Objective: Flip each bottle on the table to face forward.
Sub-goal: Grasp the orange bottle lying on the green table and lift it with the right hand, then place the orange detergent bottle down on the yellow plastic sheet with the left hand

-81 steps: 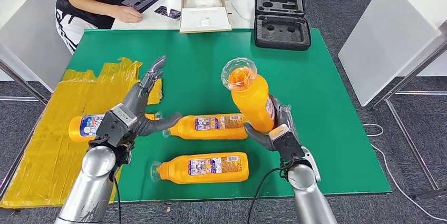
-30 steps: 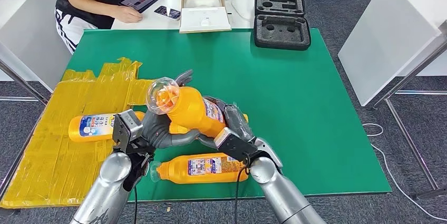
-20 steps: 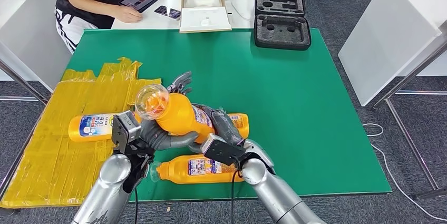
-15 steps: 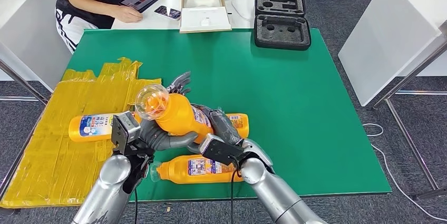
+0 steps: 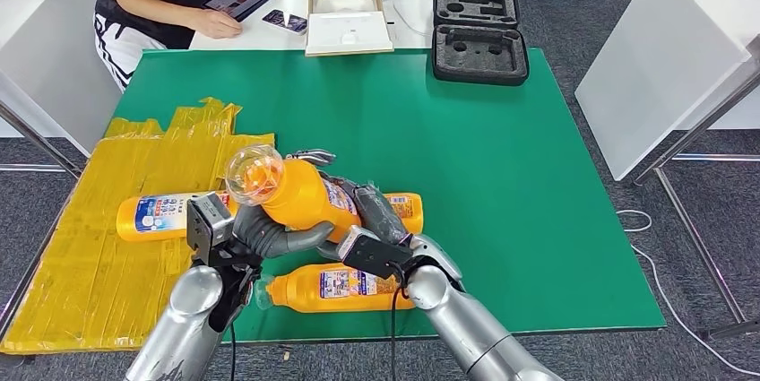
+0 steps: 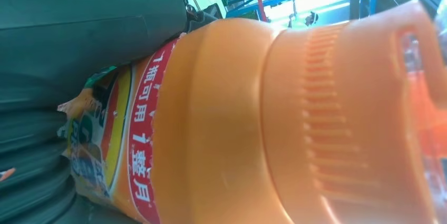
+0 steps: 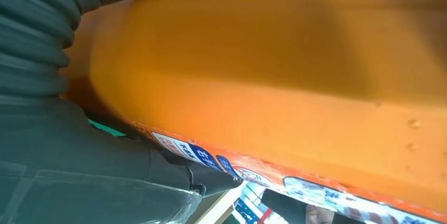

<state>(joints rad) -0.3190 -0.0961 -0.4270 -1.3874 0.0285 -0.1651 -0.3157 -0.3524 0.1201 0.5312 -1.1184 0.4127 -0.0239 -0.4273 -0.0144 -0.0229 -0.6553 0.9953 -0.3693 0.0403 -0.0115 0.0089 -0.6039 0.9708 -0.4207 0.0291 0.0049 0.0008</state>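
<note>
— Item one?
— Held bottle, orange, clear cap: you have it tilted above the green tabletop, left robot hand and right robot hand both clasping it.
— Others?
— Lower bottle and left bottle lie flat; cardboard box open.

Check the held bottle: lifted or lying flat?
Lifted and tilted: the held bottle sits in both hands, left hand and right hand, cap end raised.
</note>
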